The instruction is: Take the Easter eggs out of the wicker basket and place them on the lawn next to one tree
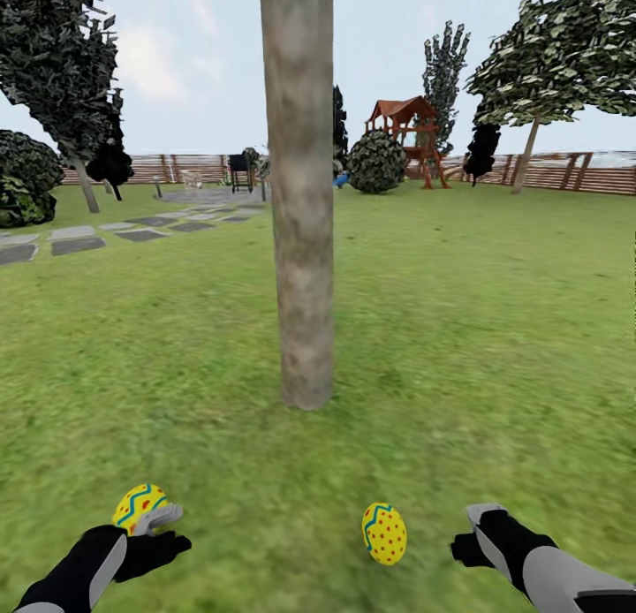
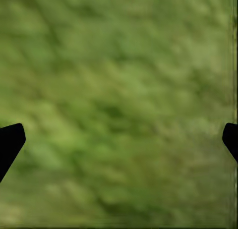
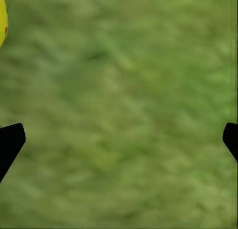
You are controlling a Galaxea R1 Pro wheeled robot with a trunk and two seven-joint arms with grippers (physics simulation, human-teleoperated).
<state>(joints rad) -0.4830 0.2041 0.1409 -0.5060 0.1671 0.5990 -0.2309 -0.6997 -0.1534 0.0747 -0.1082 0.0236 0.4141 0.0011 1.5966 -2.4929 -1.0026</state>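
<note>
Both my left gripper (image 2: 119, 140) and right gripper (image 3: 119, 140) hang spread apart over the lawn (image 1: 495, 330), two eggs (image 1: 384, 533) lying near the tree (image 1: 300, 242).

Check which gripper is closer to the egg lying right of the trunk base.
Right. The right gripper sits open just beside that egg, grass between them. The left gripper is farther off, next to the other egg.

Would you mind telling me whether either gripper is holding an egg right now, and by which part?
Nothing is held: the left gripper and right gripper are open over bare grass; both eggs lie free.
</note>
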